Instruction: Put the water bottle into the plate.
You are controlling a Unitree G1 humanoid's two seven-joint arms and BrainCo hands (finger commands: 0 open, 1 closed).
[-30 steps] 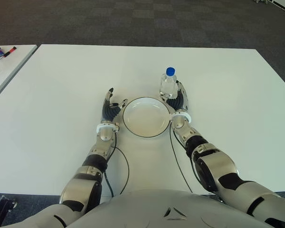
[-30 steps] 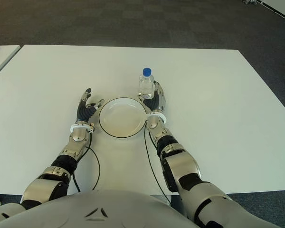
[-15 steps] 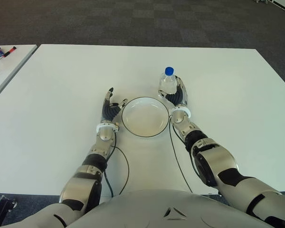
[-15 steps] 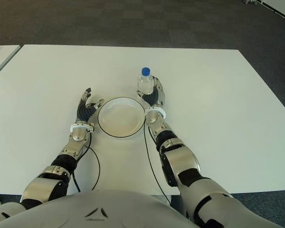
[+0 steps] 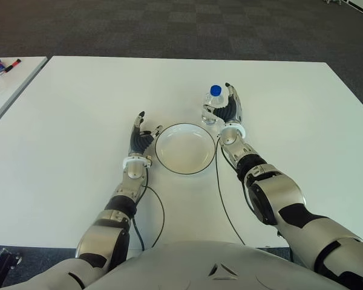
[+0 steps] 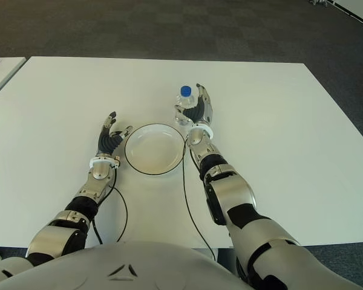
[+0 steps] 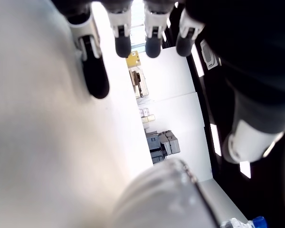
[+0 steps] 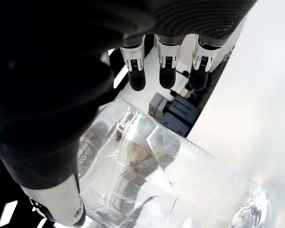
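- Clear plastic water bottle (image 5: 213, 106) stands upright just behind the plate (image 5: 186, 148), at its far right rim, not yet in it.
- I see my right hand (image 5: 229, 112) cupped beside the bottle, fingers (image 8: 165, 66) extended, not clamped, likely readying a grasp.
- My left hand (image 5: 140, 138) waits open, left of the plate.
- White surface (image 5: 78, 121); dark carpet (image 5: 169, 27) beyond.

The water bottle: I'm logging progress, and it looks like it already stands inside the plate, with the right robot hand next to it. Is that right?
Not quite. The water bottle stands on the table just beyond the plate, not in it, as the left eye view shows. The plate holds nothing. The right robot hand is indeed next to the bottle, fingers extended.
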